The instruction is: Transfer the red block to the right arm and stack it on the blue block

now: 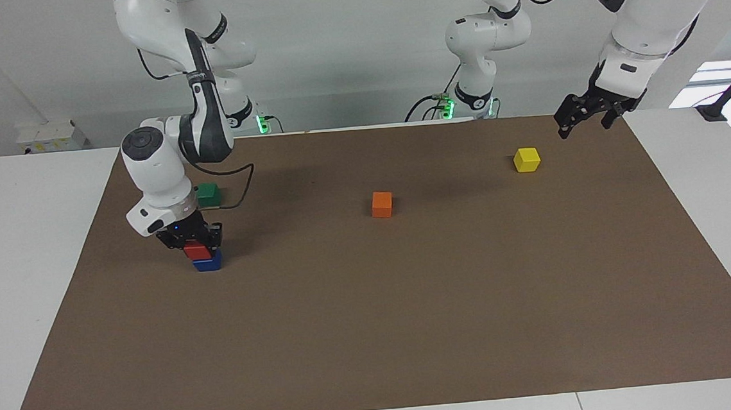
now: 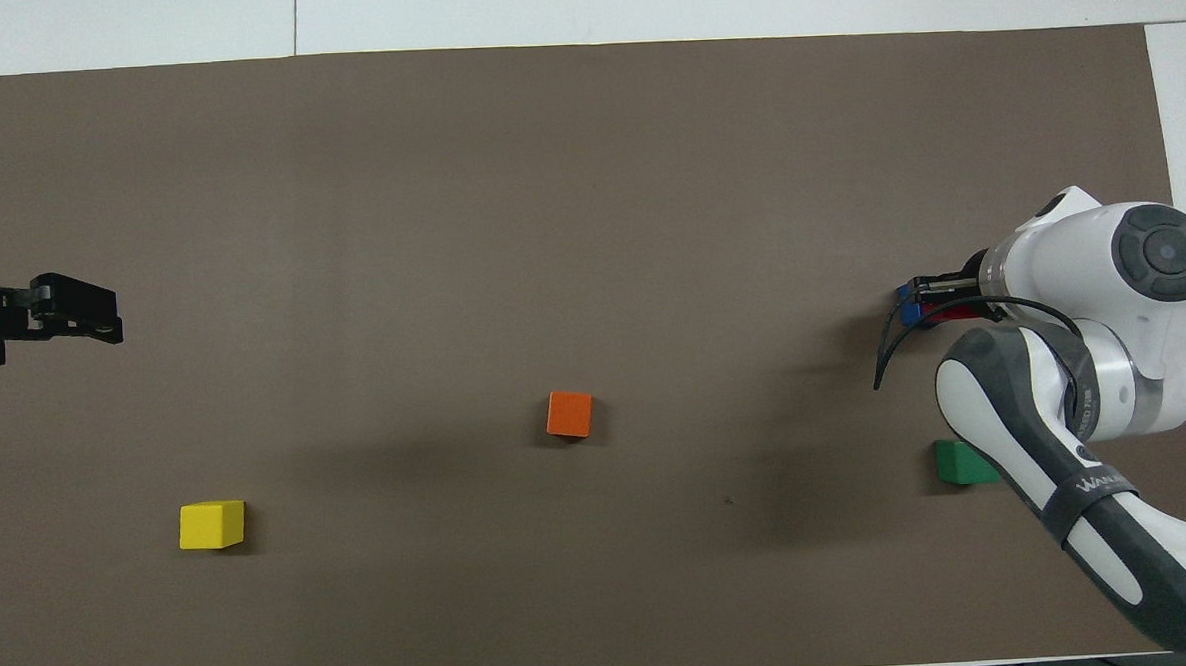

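The red block (image 1: 196, 249) sits on top of the blue block (image 1: 209, 263) at the right arm's end of the brown mat. My right gripper (image 1: 195, 241) is lowered over the stack and its fingers are shut on the red block's sides. In the overhead view the right arm hides most of the stack; only slivers of the blue block (image 2: 909, 311) and the red block (image 2: 938, 315) show beside the right gripper (image 2: 930, 298). My left gripper (image 1: 585, 126) is open and empty, raised over the mat's edge at the left arm's end; it also shows in the overhead view (image 2: 102, 324).
A green cube (image 1: 208, 194) lies close to the stack, nearer to the robots, partly hidden by the right arm. An orange cube (image 1: 381, 204) lies mid-mat. A yellow cube (image 1: 526, 159) lies near the left gripper. The brown mat (image 1: 413, 330) covers the white table.
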You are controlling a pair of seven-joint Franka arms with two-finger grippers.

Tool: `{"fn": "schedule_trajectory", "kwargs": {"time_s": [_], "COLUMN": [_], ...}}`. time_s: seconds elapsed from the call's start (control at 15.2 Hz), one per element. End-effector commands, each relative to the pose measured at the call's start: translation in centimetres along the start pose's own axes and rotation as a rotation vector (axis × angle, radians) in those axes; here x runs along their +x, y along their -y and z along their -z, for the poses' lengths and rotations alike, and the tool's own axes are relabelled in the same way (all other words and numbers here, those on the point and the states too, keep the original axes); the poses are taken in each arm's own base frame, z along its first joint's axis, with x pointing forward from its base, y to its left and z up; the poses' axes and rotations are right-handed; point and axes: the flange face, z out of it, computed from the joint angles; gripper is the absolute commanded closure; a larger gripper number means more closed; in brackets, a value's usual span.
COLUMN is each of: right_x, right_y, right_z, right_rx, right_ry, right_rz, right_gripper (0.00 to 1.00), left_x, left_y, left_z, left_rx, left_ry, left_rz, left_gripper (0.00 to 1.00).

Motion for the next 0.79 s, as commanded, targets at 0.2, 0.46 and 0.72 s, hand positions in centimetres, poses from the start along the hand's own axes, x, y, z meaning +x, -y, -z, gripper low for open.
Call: {"fn": "schedule_trajectory", "kwargs": {"time_s": [0.2, 0.46, 0.72], "right_x": [0.2, 0.2, 0.2], "right_y": [-0.5, -1.0, -0.9], "right_z": [0.1, 0.1, 0.1], "right_rx": [0.03, 0.029, 0.029], "right_ry": [-0.019, -0.022, -0.02], "right_rz": [0.007, 0.004, 0.004], "right_gripper": [0.98, 0.0, 0.0], "left_x": [-0.4, -0.6, -0.4], "left_y": [0.0, -1.3, -0.7], "left_z": [0.5, 1.2, 1.2], "left_rx": [-0.034, -0.034, -0.035], "left_ry": [-0.004, -0.003, -0.015], "left_rz": [0.011, -0.01, -0.002], "left_gripper": [0.0, 0.0, 0.0]}}
